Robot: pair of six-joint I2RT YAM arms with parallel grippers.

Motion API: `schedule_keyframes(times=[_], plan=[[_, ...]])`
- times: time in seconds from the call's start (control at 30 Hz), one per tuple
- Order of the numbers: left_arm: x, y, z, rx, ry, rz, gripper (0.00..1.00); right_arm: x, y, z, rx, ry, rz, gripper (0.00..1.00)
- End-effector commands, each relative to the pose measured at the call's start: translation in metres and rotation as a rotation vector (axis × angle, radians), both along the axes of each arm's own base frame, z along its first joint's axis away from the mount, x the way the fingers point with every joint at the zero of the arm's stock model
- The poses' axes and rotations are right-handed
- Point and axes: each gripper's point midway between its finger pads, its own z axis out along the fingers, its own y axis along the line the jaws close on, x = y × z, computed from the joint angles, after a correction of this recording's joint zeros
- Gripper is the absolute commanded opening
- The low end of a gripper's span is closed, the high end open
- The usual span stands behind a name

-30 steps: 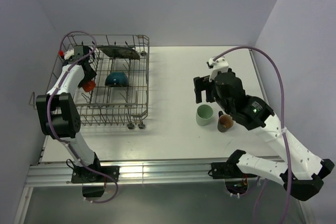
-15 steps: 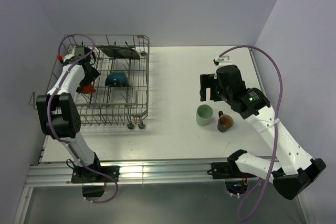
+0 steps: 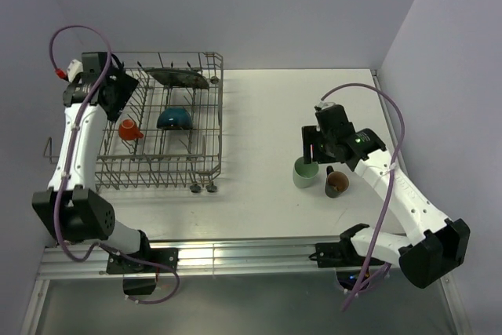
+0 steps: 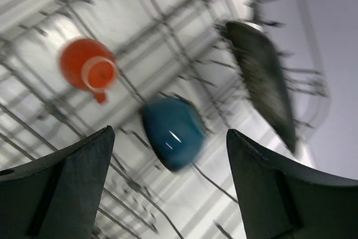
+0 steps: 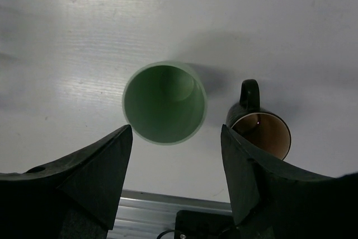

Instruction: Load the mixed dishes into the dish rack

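Observation:
The grey wire dish rack stands at the back left. In it lie the dark speckled plate, the blue bowl upside down, and the small orange-red cup. All three show in the left wrist view: cup, bowl, plate. My left gripper is open and empty, raised above the rack's left side. The pale green mug and the small brown cup stand upright on the table. My right gripper is open and empty just above the mug, with the brown cup to its right.
The white table ends in a metal rail along the near edge. Purple-grey walls close in at the back and both sides. The rack has small wheels at its near right corner.
My left gripper has let go of the orange-red cup, which now lies in the rack, and has lifted up and to the left. My right gripper has moved down over the green mug.

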Motion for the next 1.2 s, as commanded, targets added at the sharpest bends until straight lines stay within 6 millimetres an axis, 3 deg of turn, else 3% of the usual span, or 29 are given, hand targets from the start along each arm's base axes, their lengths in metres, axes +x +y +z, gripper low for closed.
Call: schedule_keyframes(times=[0.0, 0.03, 0.23, 0.47, 0.5, 0.6, 0.8, 0.83, 0.9, 1.03, 1.07, 1.17], plan=[[-0.010, -0.041, 0.053, -0.176, -0.161, -0.110, 0.86, -0.006, -0.009, -0.013, -0.025, 0.030, -0.012, 0.71], [-0.016, -0.047, 0.063, -0.199, -0.195, -0.131, 0.85, -0.007, -0.010, -0.016, -0.031, 0.033, -0.013, 0.71], [-0.036, -0.089, 0.080, -0.343, -0.216, -0.287, 0.83, -0.004, -0.013, -0.037, -0.048, 0.066, -0.029, 0.61], [-0.043, -0.133, 0.107, -0.469, -0.243, -0.496, 0.82, 0.004, -0.004, -0.060, -0.039, 0.142, -0.046, 0.53], [-0.046, -0.148, 0.109, -0.480, -0.238, -0.546, 0.82, 0.005, -0.002, -0.063, -0.037, 0.153, -0.043, 0.51], [-0.043, -0.160, 0.112, -0.499, -0.228, -0.602, 0.82, 0.006, -0.001, -0.073, -0.049, 0.186, -0.040, 0.46], [-0.044, -0.186, 0.128, -0.561, -0.264, -0.740, 0.82, 0.016, 0.001, -0.065, -0.052, 0.166, -0.048, 0.06], [-0.043, -0.191, 0.128, -0.574, -0.266, -0.760, 0.82, 0.018, 0.000, -0.060, -0.056, 0.158, -0.050, 0.00], [-0.047, -0.204, 0.132, -0.610, -0.275, -0.821, 0.81, 0.025, -0.001, -0.042, -0.060, 0.120, -0.060, 0.00], [-0.052, -0.227, 0.141, -0.699, -0.308, -0.925, 0.81, 0.042, 0.016, 0.019, 0.041, -0.004, -0.017, 0.00], [-0.052, -0.234, 0.144, -0.730, -0.313, -0.940, 0.81, 0.048, 0.030, 0.047, 0.116, -0.056, 0.026, 0.00], [-0.055, -0.245, 0.152, -0.804, -0.302, -0.954, 0.81, 0.058, 0.053, 0.100, 0.256, -0.147, 0.097, 0.00]])
